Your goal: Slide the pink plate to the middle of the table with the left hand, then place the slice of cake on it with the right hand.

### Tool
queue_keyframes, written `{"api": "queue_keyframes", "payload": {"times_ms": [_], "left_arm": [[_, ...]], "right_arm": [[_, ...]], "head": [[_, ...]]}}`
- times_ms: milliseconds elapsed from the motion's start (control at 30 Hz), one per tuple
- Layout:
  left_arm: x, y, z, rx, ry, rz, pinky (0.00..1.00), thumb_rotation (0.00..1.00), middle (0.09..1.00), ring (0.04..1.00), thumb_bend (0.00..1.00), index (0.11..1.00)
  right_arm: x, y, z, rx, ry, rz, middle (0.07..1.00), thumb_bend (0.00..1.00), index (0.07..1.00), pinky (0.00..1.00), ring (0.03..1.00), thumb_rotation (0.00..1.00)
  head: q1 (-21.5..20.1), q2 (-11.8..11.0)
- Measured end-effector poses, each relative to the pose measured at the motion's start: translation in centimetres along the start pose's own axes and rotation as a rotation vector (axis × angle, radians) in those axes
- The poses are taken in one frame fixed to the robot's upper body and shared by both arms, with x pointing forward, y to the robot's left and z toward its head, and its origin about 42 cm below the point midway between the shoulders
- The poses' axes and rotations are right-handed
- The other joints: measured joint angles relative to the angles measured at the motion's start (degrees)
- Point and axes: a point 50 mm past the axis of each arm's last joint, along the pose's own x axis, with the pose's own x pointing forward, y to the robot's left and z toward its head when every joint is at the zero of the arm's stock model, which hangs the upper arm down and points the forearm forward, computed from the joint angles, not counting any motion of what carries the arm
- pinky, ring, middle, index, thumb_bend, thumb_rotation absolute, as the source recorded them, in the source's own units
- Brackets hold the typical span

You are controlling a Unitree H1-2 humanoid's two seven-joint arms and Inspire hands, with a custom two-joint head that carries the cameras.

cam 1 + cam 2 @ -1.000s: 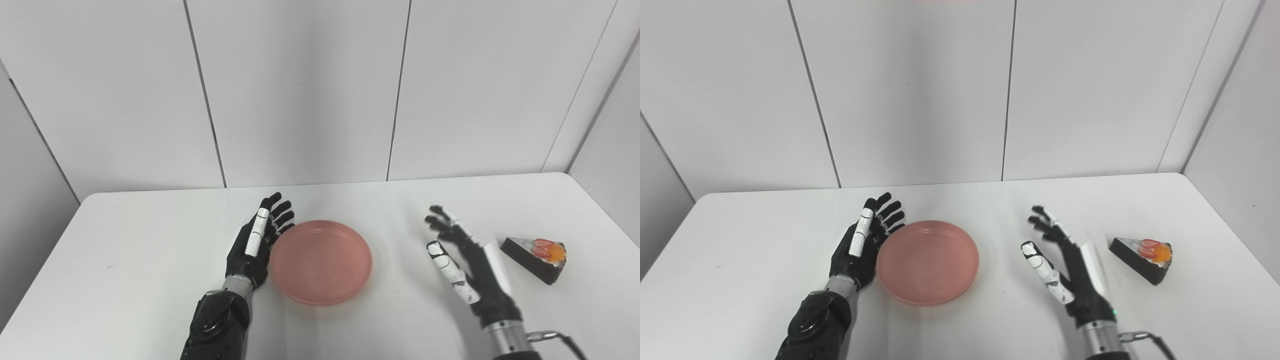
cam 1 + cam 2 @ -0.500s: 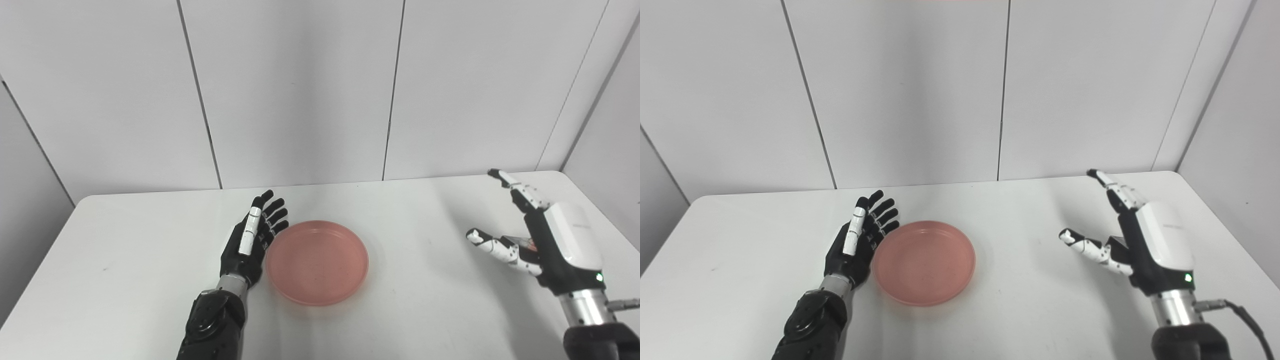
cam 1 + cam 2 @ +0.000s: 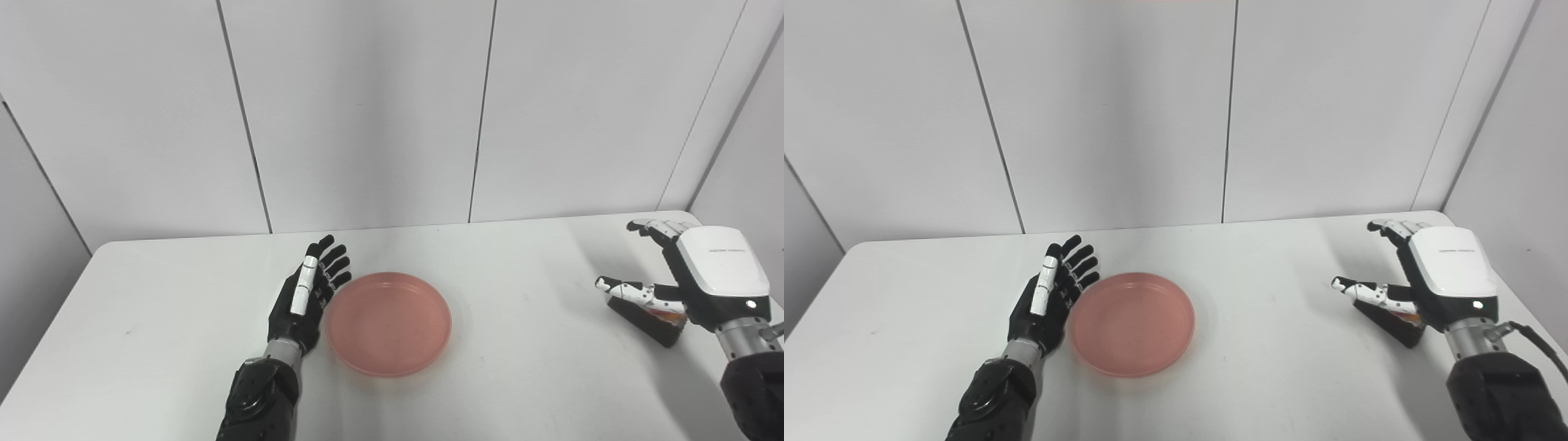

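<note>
On a white table (image 3: 153, 318), the left hand (image 3: 306, 300) rests on its side at the pink plate's (image 3: 389, 323) nine o'clock edge, while the right hand (image 3: 692, 275) hovers wide open over the cake slice (image 3: 643, 312) at three o'clock.

The white table (image 3: 153, 343) carries a pink plate (image 3: 388, 323) mid-table and a cake slice (image 3: 644, 315) at right

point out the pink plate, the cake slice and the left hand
pink plate (image 3: 388, 323), left eye view, bare centre of the dish
cake slice (image 3: 1387, 319), right eye view, dark side wall
left hand (image 3: 301, 303), left eye view, back of the palm

Round pink plate (image 3: 389, 323) mid-table; dark cake slice (image 3: 643, 313) far right
</note>
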Motion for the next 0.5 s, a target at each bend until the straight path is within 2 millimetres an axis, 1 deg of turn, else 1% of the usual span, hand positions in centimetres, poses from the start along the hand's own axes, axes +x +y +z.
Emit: {"api": "queue_keyframes", "payload": {"times_ms": [200, 267, 400, 433, 500], "left_arm": [[-0.3, 0.0, 0.0, 0.0, -0.004, 0.001, 0.83, 0.8, 0.863, 0.871, 0.77, 0.885], [-0.5, 0.0, 0.1, 0.0, -0.003, 0.005, 0.83, 0.8, 0.864, 0.874, 0.77, 0.876], [-0.6, 0.0, 0.1, -0.001, 0.001, 0.013, 0.84, 0.81, 0.87, 0.881, 0.76, 0.875], [-0.6, 0.1, 0.2, -0.001, 0.001, 0.015, 0.84, 0.81, 0.871, 0.882, 0.76, 0.876], [-0.6, 0.0, 0.2, -0.001, 0.001, 0.016, 0.84, 0.81, 0.871, 0.883, 0.76, 0.88]], "right_arm": [[1.2, 1.6, -0.4, -0.031, 0.031, 0.083, 0.714, 0.84, 0.723, 0.62, 0.685, 0.97], [1.6, 2.3, -0.5, -0.039, 0.04, 0.119, 0.728, 0.85, 0.733, 0.63, 0.699, 0.98], [1.9, 3.3, -0.9, -0.048, 0.066, 0.172, 0.736, 0.84, 0.726, 0.64, 0.711, 0.97], [2.0, 3.6, -1.0, -0.05, 0.078, 0.184, 0.735, 0.84, 0.724, 0.64, 0.706, 0.98], [2.1, 4.3, -1.3, -0.053, 0.095, 0.208, 0.739, 0.85, 0.728, 0.64, 0.706, 0.99]], "head": [[0.18, 0.26], [0.18, 0.26], [0.35, 0.35], [0.44, 0.7], [0.44, 0.7]]}}
